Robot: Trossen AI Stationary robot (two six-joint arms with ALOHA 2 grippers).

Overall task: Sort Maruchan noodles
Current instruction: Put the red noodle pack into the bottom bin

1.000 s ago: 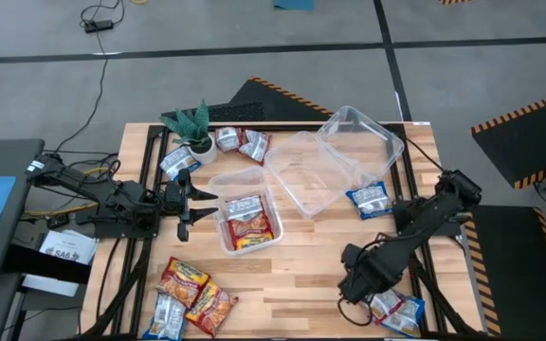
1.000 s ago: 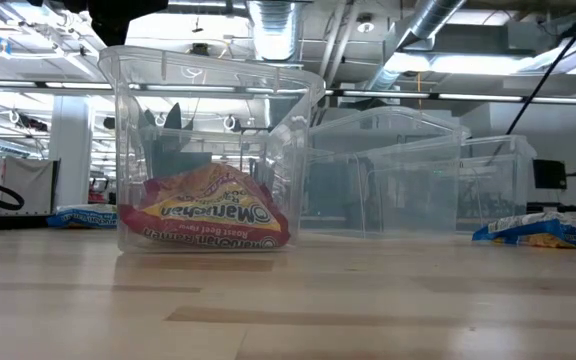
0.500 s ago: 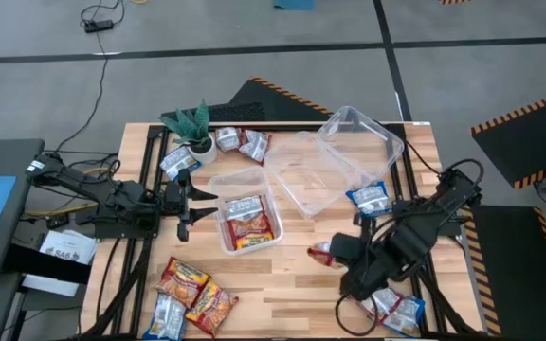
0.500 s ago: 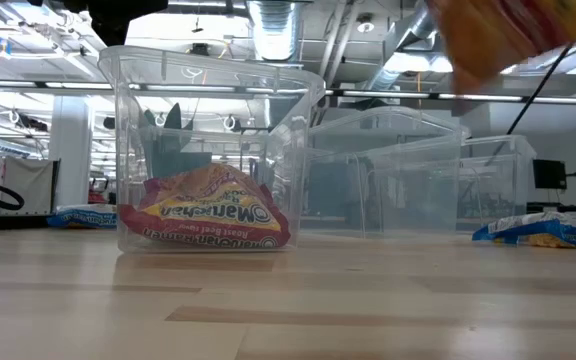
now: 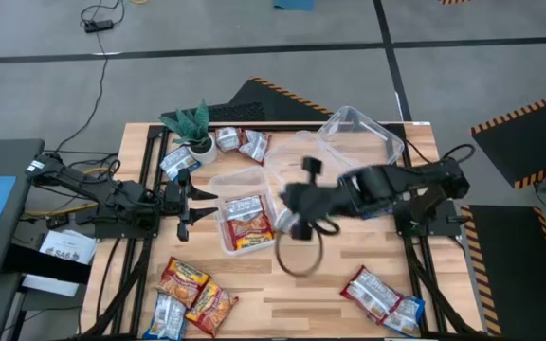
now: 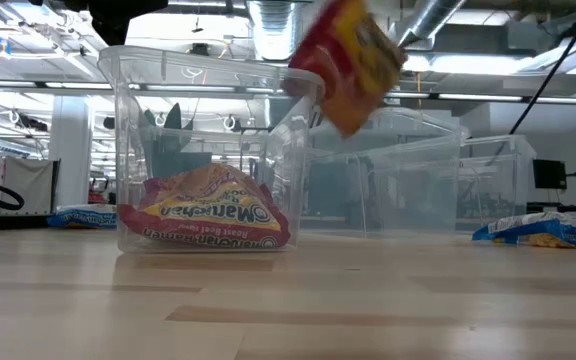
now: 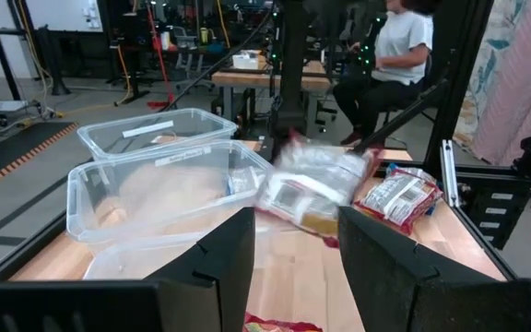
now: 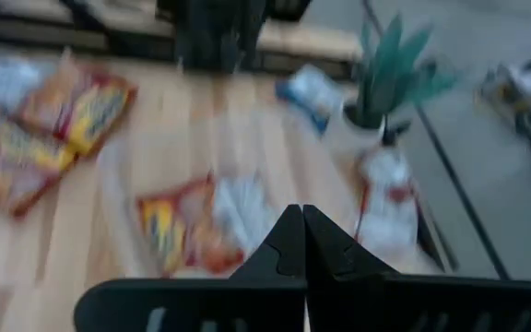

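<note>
My right gripper (image 5: pixel 294 216) hovers over the table's middle, just right of the clear tub (image 5: pixel 224 239). It is shut on a red-and-yellow Maruchan packet (image 6: pixel 353 65), which shows blurred in the left wrist view (image 7: pixel 312 189). Two packets (image 5: pixel 246 220) lie in that tub. My left gripper (image 5: pixel 190 204) waits open at the tub's left side. More packets lie loose: a group near the table's near left corner (image 5: pixel 192 294), two at the near right (image 5: pixel 377 296), and some at the far edge (image 5: pixel 240 142) beside the potted plant (image 5: pixel 192 128). My right gripper holds the red-and-yellow packet (image 6: pixel 353 65) clear of the table, tilted, well above the tub's rim and just right of it. The fingers (image 8: pixel 289 242) are closed together in the right wrist view. Blur hides which part of the packet they are on.
Two more clear tubs (image 5: pixel 316 175) (image 5: pixel 360 137) lie tipped against each other at the far right of the table. A loop of cable (image 5: pixel 297 256) hangs under the right arm. Bare wood shows in the middle near part of the table (image 5: pixel 282 298).
My right gripper rose from the near right corner with a red-and-yellow packet. It swung fast toward the table's left and far side, up to the tub with packets. A red-and-silver packet at the near right corner now lies uncovered. My left arm kept still.
</note>
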